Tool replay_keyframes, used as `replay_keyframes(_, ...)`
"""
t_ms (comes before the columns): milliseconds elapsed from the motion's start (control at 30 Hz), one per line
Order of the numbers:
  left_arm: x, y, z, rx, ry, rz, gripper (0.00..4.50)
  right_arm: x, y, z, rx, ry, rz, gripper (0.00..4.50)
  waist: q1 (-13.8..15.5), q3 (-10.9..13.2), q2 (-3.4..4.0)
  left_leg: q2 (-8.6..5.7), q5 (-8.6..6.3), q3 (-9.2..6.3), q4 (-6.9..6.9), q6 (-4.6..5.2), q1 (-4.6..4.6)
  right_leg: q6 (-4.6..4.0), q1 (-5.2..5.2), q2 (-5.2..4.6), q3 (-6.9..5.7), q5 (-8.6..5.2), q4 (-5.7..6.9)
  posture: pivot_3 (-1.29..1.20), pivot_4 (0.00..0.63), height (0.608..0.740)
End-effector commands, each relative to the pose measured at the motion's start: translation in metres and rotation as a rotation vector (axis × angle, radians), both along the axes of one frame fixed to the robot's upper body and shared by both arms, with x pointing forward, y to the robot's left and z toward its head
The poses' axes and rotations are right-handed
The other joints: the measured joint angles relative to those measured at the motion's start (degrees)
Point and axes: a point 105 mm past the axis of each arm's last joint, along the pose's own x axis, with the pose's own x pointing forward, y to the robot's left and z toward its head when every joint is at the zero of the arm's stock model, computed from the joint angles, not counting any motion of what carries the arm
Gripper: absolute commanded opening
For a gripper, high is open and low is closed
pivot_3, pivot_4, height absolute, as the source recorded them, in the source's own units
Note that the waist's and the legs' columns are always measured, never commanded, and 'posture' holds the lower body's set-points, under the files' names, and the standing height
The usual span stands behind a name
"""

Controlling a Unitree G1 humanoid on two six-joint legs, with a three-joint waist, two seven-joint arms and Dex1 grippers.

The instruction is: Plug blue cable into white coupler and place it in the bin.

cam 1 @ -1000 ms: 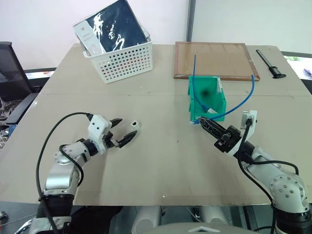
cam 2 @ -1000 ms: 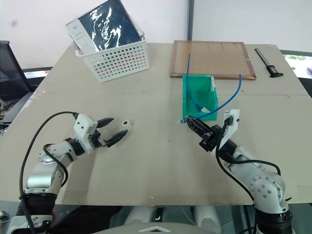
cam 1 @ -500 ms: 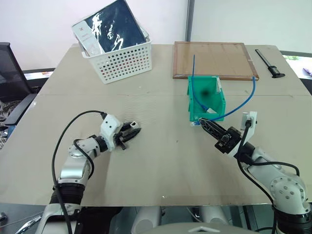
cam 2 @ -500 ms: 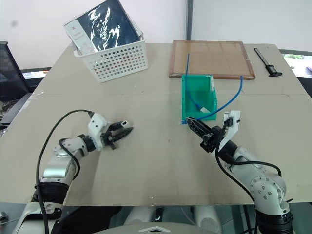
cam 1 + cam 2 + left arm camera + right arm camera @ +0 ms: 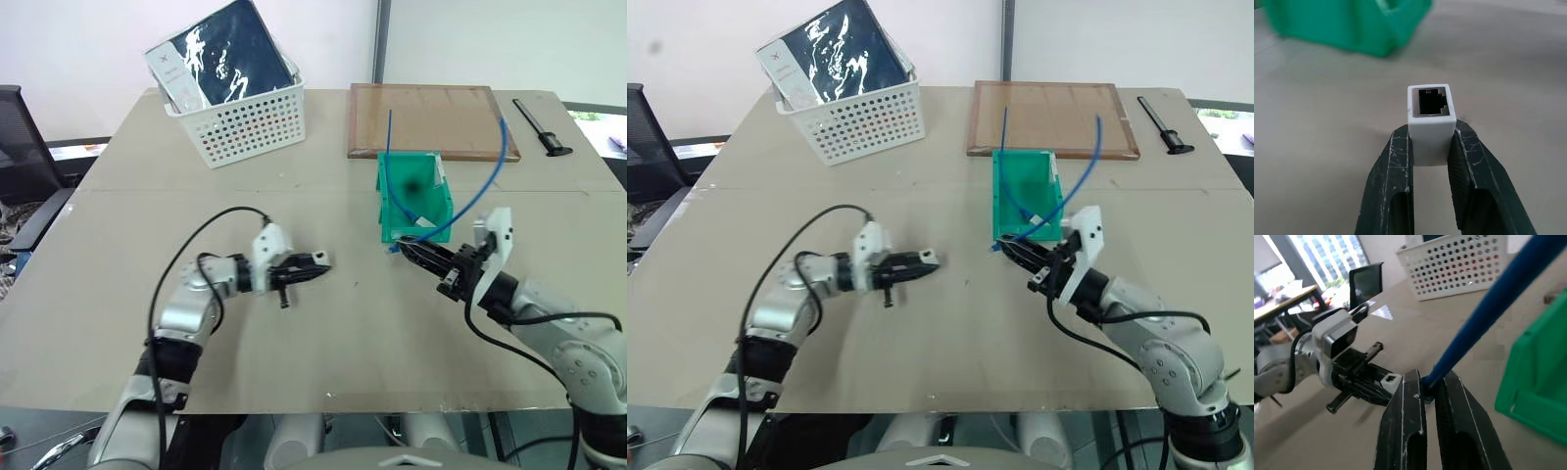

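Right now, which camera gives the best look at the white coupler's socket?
The left wrist view: the white coupler sits between the left gripper's jaws, dark socket facing the camera. Both eye views show only a small white speck at those jaws; the right wrist view shows it from the side.

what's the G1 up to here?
Mating a cable to a coupler. The left gripper is shut on the white coupler, socket facing the left wrist camera. The right gripper pinches the blue cable near its plug end, just in front of the bin. The two parts are apart, not yet plugged.
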Motion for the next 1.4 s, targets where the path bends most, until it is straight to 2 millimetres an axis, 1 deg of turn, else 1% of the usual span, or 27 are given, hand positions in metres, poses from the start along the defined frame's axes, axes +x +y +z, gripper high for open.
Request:
replay_keyframes(33, 0.002, -0.018, 0.003, 0.041, -0.049, -0.071, 0.35, 0.001, 0.01, 0.003, -0.102, -0.053, 0.079, 0.0, 0.0, 0.0, -0.01, -0.01, 0.0, 0.0, 0.0, 0.0, -0.01, 0.0, 0.0, 0.0, -0.02, 0.0, 0.0, 0.0, 0.15, 0.738)
replay_keyframes(100, 0.004, -0.025, -0.001, 0.074, -0.051, -0.097, 0.35, 0.004, 0.016, 0.004, -0.146, -0.07, 0.118, 0.0, 0.0, 0.0, -0.01, -0.06, 0.0, 0.02, -0.01, 0.0, -0.03, -0.01, -0.01, 0.0, -0.01, 0.0, -0.01, 0.0, 0.15, 0.738)
replay_keyframes(200, 0.002, -0.029, -0.008, 0.11, -0.055, -0.141, 0.35, 0.01, 0.024, 0.003, -0.208, -0.091, 0.171, 0.0, -0.1, 0.0, -0.02, -0.11, 0.0, 0.01, 0.0, 0.0, -0.06, 0.0, -0.02, -0.01, -0.01, 0.0, -0.03, 0.0, 0.15, 0.738)
replay_keyframes(333, 0.002, -0.03, -0.016, 0.136, -0.05, -0.167, 0.35, 0.018, 0.03, -0.002, -0.282, -0.106, 0.229, 0.0, 0.0, 0.0, -0.03, -0.13, 0.0, -0.02, 0.04, 0.0, -0.12, 0.0, -0.04, -0.02, -0.03, 0.0, -0.03, 0.0, 0.15, 0.738)
replay_keyframes(400, 0.002, -0.03, -0.019, 0.148, -0.054, -0.175, 0.35, 0.02, 0.032, -0.009, -0.332, -0.108, 0.263, 0.0, 0.1, 0.0, -0.03, -0.12, 0.0, -0.05, 0.06, 0.0, -0.13, 0.0, -0.05, -0.03, -0.05, 0.0, -0.03, 0.0, 0.15, 0.738)
replay_keyframes(567, 0.0, -0.032, -0.021, 0.139, -0.057, -0.183, 0.35, 0.025, 0.032, -0.024, -0.432, -0.112, 0.32, 0.0, 0.1, 0.0, -0.03, -0.15, 0.0, -0.07, 0.08, 0.0, -0.14, 0.0, -0.05, -0.05, -0.06, 0.0, -0.03, 0.0, 0.15, 0.738)
replay_keyframes(800, -0.004, -0.034, -0.024, 0.137, -0.059, -0.193, 0.35, 0.025, 0.035, -0.029, -0.469, -0.117, 0.378, 0.0, 0.1, 0.0, -0.03, -0.16, 0.0, -0.24, 0.09, 0.0, -0.14, 0.0, -0.05, -0.07, -0.07, 0.01, -0.02, 0.0, 0.15, 0.738)
replay_keyframes(1000, -0.005, -0.036, -0.025, 0.133, -0.06, -0.194, 0.35, 0.028, 0.04, -0.032, -0.484, -0.132, 0.39, 0.0, 0.1, 0.0, -0.03, -0.18, 0.0, -0.34, 0.09, 0.0, -0.12, 0.0, -0.04, -0.08, -0.07, 0.01, 0.0, 0.0, 0.15, 0.738)
replay_keyframes(1200, -0.006, -0.036, -0.024, 0.13, -0.062, -0.195, 0.35, 0.028, 0.042, -0.031, -0.52, -0.162, 0.414, 0.0, 0.2, 0.0, -0.02, -0.2, 0.0, -0.36, 0.1, 0.0, -0.12, 0.0, -0.04, -0.09, -0.08, 0.01, 0.0, 0.0, 0.15, 0.738)
replay_keyframes(1333, -0.005, -0.036, -0.025, 0.13, -0.062, -0.192, 0.35, 0.027, 0.039, -0.04, -0.611, -0.179, 0.448, 0.0, 0.2, 0.0, -0.02, -0.2, 0.0, -0.35, 0.1, 0.0, -0.09, 0.0, -0.03, -0.09, -0.08, 0.01, 0.01, 0.0, 0.15, 0.738)
replay_keyframes(1400, -0.005, -0.035, -0.024, 0.13, -0.063, -0.191, 0.35, 0.027, 0.036, -0.043, -0.627, -0.17, 0.457, 0.0, 0.2, 0.0, -0.03, -0.2, 0.0, -0.35, 0.1, -0.01, -0.09, 0.0, -0.02, -0.09, -0.08, 0.01, 0.01, 0.0, 0.15, 0.738)
